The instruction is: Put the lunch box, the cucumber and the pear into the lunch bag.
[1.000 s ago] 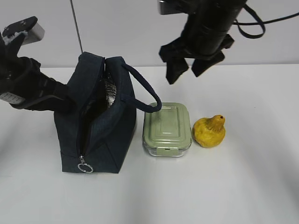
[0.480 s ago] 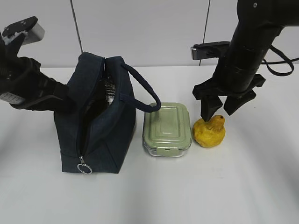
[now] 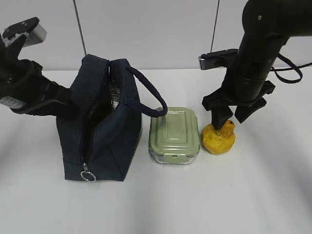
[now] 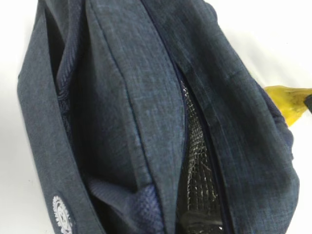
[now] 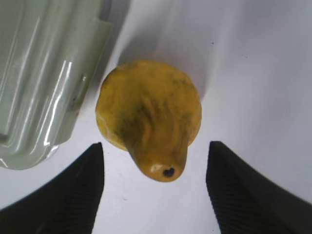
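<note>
The navy lunch bag stands at the left, its top open and silvery lining showing. My left gripper is at the bag's left rim and seems shut on the fabric; its fingers are hidden in the left wrist view, which is filled by the lunch bag. The sage-green lunch box lies right of the bag. The yellow pear sits right of the box. My right gripper is open, its fingers on either side of the pear's neck. The right wrist view shows the pear between the open gripper. The cucumber is out of view.
The bag's padded loop handle arches over toward the lunch box. The zipper's metal ring pull hangs at the bag's front bottom. The lunch box lies close to the left of the pear. White tabletop surrounds everything.
My right arm has swung from above the lunch box to the right and come down, so its open fingers now straddle the pear's neck. The left arm and bag have not moved.
</note>
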{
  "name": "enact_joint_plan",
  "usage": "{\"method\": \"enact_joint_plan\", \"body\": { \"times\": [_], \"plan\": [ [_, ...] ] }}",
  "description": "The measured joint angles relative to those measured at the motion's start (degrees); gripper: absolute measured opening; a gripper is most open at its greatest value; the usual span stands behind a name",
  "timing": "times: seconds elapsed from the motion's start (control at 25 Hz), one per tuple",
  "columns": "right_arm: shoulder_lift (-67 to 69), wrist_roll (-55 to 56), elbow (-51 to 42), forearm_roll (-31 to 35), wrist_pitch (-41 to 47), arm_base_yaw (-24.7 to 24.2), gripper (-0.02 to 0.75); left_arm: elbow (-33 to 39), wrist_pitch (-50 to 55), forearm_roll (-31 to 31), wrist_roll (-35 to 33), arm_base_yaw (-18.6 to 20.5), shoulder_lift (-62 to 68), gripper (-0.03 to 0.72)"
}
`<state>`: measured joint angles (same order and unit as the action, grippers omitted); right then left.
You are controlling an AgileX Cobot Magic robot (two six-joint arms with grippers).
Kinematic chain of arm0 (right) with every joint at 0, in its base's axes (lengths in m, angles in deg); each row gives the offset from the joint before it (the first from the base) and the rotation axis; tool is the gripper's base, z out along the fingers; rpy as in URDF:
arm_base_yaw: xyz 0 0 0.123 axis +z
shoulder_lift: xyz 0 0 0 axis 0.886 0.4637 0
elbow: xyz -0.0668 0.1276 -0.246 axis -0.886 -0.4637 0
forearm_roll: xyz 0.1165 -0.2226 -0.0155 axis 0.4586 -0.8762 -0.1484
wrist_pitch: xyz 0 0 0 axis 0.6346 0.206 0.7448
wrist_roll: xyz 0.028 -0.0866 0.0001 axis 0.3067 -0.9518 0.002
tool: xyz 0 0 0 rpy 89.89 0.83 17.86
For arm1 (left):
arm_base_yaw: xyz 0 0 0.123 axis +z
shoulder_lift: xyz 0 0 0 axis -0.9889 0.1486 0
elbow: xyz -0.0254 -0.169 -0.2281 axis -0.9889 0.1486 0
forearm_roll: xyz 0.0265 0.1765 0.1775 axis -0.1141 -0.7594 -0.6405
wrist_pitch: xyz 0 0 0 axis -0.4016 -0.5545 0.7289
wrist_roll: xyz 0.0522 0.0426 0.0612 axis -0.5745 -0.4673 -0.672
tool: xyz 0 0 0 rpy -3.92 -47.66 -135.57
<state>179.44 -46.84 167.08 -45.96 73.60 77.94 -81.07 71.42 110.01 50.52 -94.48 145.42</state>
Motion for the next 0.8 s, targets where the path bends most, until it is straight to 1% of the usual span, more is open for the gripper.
{"method": "enact_joint_plan", "body": {
  "times": [0.16,0.24,0.4,0.48,0.64,0.8],
  "plan": [
    [1.4,0.0,0.0,0.0,-0.3,0.0,0.499,0.0,0.0,0.0,0.0,0.0,0.0,0.001],
    [2.5,-0.6,0.0,0.1,-0.4,0.0,0.484,0.0,0.0,0.0,0.0,0.0,0.0,0.001],
    [3.3,-0.9,-0.1,0.6,-0.5,0.0,0.281,0.0,0.0,0.0,0.0,0.0,0.0,0.001],
    [3.1,-0.9,-0.1,0.6,-0.5,0.0,0.235,0.0,0.0,0.0,0.0,0.0,0.0,0.001],
    [1.4,-0.9,-0.2,0.4,-0.2,0.0,0.222,0.0,0.0,0.0,0.0,0.0,0.0,0.001],
    [-4.6,-1.0,-0.2,0.4,-0.2,0.0,0.221,0.0,0.0,0.0,0.0,0.0,0.0,0.001]
  ]
}}
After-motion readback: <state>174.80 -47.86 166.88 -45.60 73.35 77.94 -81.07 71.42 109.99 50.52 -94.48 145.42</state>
